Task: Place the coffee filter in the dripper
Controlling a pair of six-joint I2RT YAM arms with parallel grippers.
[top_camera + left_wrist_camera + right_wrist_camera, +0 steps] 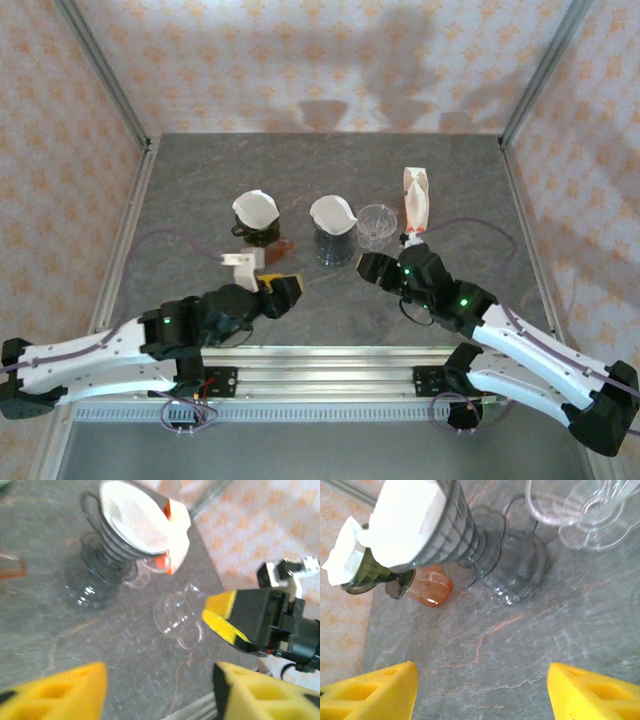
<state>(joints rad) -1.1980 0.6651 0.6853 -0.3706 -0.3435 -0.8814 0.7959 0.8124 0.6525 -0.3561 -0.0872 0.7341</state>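
Observation:
A white coffee filter [333, 211] sits inside the grey ribbed dripper [334, 240], which stands on a clear glass base at the table's middle. The same filter [131, 517] and dripper [452, 527] appear in both wrist views. My left gripper [288, 285] is open just left of and nearer than the dripper, its yellow fingers [55, 692] spread wide over bare table. On the dripper's right, my right gripper [372, 268] is also open, fingers [592, 692] apart, with nothing between them.
A dark dripper [256, 228] with its own white filter [255, 207] stands to the left, an orange piece [286, 245] beside it. A clear glass dripper [376, 226] and an upright filter pack [415, 200] are on the right. Metal frame posts border the table.

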